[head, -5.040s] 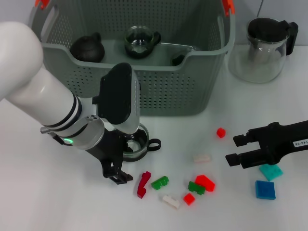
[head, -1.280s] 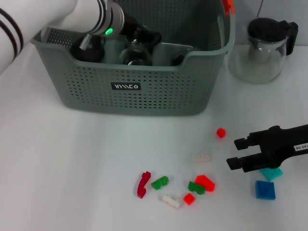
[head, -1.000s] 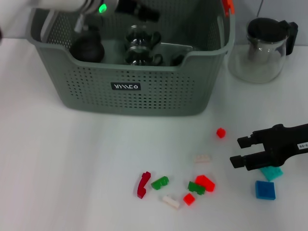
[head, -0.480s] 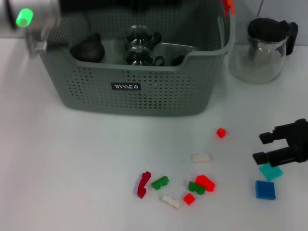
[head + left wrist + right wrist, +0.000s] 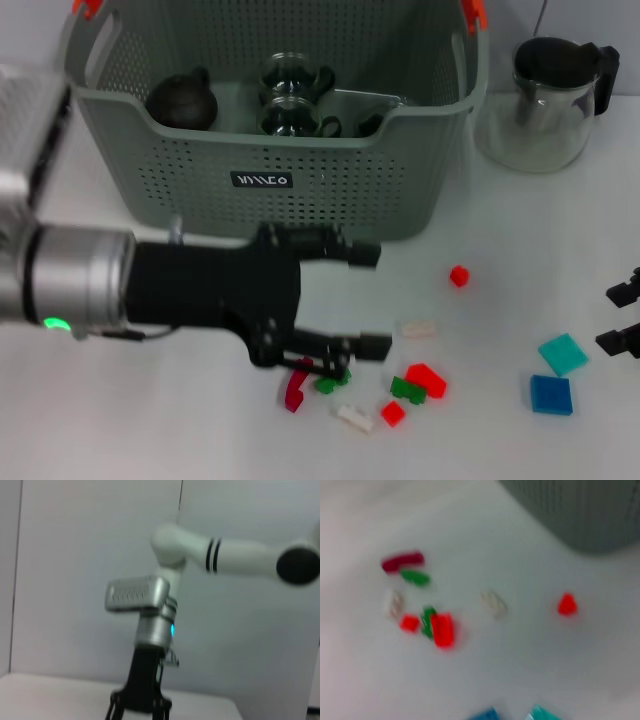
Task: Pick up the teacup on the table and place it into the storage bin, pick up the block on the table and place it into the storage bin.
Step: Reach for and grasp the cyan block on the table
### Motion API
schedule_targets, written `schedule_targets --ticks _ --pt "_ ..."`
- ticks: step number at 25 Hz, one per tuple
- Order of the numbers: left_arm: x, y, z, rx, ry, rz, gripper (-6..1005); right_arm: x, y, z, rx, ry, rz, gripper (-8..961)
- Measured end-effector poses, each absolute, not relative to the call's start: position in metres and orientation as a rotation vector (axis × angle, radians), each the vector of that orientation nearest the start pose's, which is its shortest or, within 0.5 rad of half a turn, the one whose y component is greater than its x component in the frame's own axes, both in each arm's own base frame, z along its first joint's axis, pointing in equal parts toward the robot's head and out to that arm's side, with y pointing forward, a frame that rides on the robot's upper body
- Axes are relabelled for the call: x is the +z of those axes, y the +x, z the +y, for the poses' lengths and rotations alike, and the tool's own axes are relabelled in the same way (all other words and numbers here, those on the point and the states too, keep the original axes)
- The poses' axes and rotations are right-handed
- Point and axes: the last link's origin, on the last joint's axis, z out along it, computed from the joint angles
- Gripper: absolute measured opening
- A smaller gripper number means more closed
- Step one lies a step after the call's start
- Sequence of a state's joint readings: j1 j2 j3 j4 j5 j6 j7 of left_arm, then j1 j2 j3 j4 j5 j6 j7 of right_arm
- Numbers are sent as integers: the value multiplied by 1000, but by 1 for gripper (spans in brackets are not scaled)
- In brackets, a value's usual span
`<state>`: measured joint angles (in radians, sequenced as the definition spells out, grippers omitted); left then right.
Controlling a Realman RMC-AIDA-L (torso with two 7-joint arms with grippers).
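Head view: left gripper spread wide, empty, over the blocks mid-tabletop, in front of the storage bin. Two glass teacups sit inside the bin by a dark teapot. Right gripper at right edge, jaw state unclear. Glass teapot far right corner.
Right wrist view: scattered blocks on the tabletop.

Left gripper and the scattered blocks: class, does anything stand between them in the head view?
Nothing visible does. The left gripper, fingers spread, hangs right over the blocks, its lower finger beside the green block and the dark red block. The storage bin stands behind, clear of that path.
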<state>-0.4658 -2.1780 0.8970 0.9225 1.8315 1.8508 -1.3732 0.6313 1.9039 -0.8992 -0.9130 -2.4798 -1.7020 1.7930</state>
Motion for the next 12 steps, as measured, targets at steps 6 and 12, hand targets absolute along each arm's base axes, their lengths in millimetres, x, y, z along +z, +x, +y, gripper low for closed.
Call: schedule_targets --ticks 6,12 --pt "-35 -213 285 -927 -2957 -191 860 68 266 362 -510 -2904 612 786" --pt "-44 -224 286 -958 -2870 -254 863 48 244 371 -694 -2944 406 787"
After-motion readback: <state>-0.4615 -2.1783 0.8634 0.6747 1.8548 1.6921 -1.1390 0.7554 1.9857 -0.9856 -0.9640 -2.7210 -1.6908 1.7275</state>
